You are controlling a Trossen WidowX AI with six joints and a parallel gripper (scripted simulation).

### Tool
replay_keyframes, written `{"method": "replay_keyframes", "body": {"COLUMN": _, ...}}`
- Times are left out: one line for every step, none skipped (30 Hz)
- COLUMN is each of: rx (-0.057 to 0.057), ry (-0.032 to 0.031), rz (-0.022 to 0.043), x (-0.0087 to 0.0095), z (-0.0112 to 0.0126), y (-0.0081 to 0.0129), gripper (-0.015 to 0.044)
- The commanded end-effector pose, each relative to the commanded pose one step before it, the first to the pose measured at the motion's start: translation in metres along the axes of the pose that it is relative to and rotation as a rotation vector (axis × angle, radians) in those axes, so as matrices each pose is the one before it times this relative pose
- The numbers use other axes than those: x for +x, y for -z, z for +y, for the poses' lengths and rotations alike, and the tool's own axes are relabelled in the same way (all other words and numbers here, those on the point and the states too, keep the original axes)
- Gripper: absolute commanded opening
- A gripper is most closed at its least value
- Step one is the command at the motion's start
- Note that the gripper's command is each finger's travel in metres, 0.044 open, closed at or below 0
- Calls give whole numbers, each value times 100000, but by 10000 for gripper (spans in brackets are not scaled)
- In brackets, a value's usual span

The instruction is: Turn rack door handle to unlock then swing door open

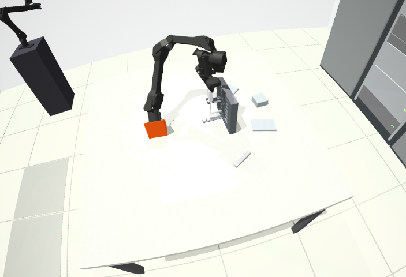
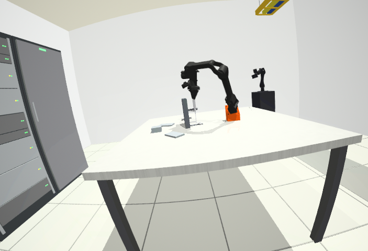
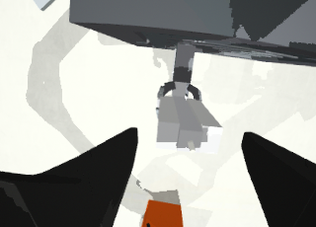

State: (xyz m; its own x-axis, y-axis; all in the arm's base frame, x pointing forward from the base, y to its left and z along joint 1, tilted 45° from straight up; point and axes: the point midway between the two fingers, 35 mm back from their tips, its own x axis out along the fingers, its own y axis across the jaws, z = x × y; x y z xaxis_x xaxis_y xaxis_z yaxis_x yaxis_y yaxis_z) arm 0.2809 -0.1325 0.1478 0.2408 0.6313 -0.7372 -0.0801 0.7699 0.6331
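Note:
The rack door unit [image 1: 233, 114] [image 2: 185, 113] [image 3: 148, 15] is a dark grey slab standing upright on the table. I cannot tell door from frame, and see no clear opening between them. The light grey upright handle [image 1: 210, 95] [image 2: 194, 104] [image 3: 170, 113] stands off its robot-side face on a bracket. My gripper [image 1: 212, 89] [image 2: 193, 98] [image 3: 190, 136] points down over the handle's top end, open, with nothing squeezed. In the wrist view the handle shows between the two fingertips, with a gap on each side. Whether the tips reach below its top is unclear.
Behind the rack lie a pale block [image 1: 260, 100] [image 2: 156, 129], a pale flat plate [image 1: 263, 124] [image 2: 174, 134] and another pale piece [image 1: 233, 89] [image 2: 167, 124]. A white bar [image 1: 242, 158] lies nearer the top camera side. My orange base [image 1: 156, 128] [image 2: 232, 115] [image 3: 165, 214] stands opposite the handle.

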Motion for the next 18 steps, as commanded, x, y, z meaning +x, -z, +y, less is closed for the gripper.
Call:
{"method": "replay_keyframes", "body": {"rx": 1586, "ry": -1226, "rz": 1225, "x": 665, "z": -43, "y": 14, "gripper": 294}}
{"method": "replay_keyframes", "body": {"rx": 293, "ry": -213, "rz": 363, "x": 161, "z": 2, "y": 0, "gripper": 294}}
{"method": "replay_keyframes", "body": {"rx": 293, "ry": -211, "rz": 365, "x": 162, "z": 2, "y": 0, "gripper": 294}}
{"method": "replay_keyframes", "body": {"rx": 293, "ry": -209, "rz": 366, "x": 162, "z": 2, "y": 0, "gripper": 294}}
{"method": "replay_keyframes", "body": {"rx": 294, "ry": -207, "rz": 367, "x": 162, "z": 2, "y": 0, "gripper": 294}}
{"method": "replay_keyframes", "body": {"rx": 294, "ry": -205, "rz": 369, "x": 162, "z": 2, "y": 1, "gripper": 294}}
{"method": "replay_keyframes", "body": {"rx": 294, "ry": -203, "rz": 370, "x": 162, "z": 2, "y": 1, "gripper": 294}}
{"method": "replay_keyframes", "body": {"rx": 294, "ry": -200, "rz": 371, "x": 162, "z": 2, "y": 1, "gripper": 294}}
{"method": "replay_keyframes", "body": {"rx": 295, "ry": -198, "rz": 373, "x": 162, "z": 2, "y": 1, "gripper": 294}}
{"method": "replay_keyframes", "body": {"rx": 295, "ry": -196, "rz": 374, "x": 162, "z": 3, "y": 1, "gripper": 294}}
{"method": "replay_keyframes", "body": {"rx": 295, "ry": -194, "rz": 375, "x": 162, "z": 3, "y": 2, "gripper": 294}}
{"method": "replay_keyframes", "body": {"rx": 295, "ry": -192, "rz": 376, "x": 162, "z": 3, "y": 2, "gripper": 294}}
{"method": "replay_keyframes", "body": {"rx": 296, "ry": -190, "rz": 378, "x": 162, "z": 3, "y": 2, "gripper": 294}}
{"method": "replay_keyframes", "body": {"rx": 296, "ry": -188, "rz": 379, "x": 162, "z": 3, "y": 2, "gripper": 294}}
{"method": "replay_keyframes", "body": {"rx": 296, "ry": -185, "rz": 380, "x": 162, "z": 3, "y": 2, "gripper": 294}}
{"method": "replay_keyframes", "body": {"rx": 297, "ry": -183, "rz": 382, "x": 162, "z": 3, "y": 3, "gripper": 294}}
{"method": "replay_keyframes", "body": {"rx": 297, "ry": -181, "rz": 383, "x": 162, "z": 3, "y": 3, "gripper": 294}}
{"method": "replay_keyframes", "body": {"rx": 297, "ry": -179, "rz": 384, "x": 162, "z": 3, "y": 3, "gripper": 294}}
